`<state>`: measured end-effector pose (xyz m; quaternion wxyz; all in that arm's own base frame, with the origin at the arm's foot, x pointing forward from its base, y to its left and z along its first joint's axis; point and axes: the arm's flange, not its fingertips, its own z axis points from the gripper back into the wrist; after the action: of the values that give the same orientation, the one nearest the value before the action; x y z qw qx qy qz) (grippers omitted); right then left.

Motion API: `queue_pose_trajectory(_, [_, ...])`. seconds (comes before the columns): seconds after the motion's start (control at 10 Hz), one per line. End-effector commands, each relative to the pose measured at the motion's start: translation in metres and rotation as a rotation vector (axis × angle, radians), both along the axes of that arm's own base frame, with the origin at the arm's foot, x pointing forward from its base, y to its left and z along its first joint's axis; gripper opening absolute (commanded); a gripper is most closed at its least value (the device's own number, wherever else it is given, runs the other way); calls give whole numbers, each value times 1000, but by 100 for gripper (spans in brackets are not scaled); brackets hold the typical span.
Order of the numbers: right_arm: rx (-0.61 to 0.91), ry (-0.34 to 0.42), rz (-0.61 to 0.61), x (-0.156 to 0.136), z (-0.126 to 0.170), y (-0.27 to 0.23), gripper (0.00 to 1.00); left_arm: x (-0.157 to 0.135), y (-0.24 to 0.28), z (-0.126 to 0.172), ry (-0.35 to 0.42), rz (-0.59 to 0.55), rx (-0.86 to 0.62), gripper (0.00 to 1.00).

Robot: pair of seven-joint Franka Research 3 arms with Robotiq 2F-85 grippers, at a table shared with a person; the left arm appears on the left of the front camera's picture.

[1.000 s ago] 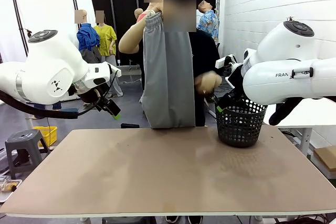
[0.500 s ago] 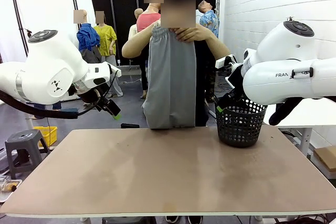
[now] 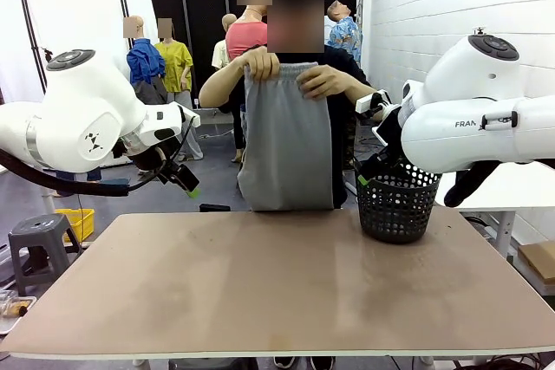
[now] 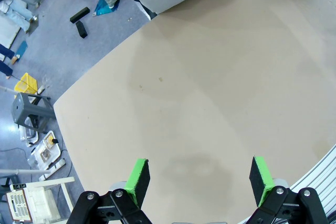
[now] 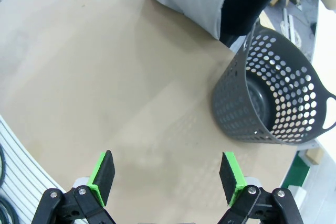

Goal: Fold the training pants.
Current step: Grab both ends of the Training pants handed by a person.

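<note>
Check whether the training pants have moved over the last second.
Yes. The training pants have come down: their waistband now hangs lower, nearer the level of the black mesh basket, while the hem stays at the far edge of the table.

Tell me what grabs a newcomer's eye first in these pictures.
A person at the far side of the table holds grey pants up by the waistband, and they hang down to the table's far edge. A black basket stands on the table near its far right edge. The left gripper and right gripper hang open above the tabletop.
</note>
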<state>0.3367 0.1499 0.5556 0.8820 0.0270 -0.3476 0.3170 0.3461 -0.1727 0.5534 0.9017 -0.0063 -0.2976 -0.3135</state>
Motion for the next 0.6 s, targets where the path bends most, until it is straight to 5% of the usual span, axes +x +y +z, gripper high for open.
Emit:
queue_pose_trajectory(0.0, [0,0,0,0,0,0,100,0,2,-1,1,-4,2,100])
queue_pose_trajectory(0.5, [0,0,0,0,0,0,100,0,2,-1,1,-4,2,100])
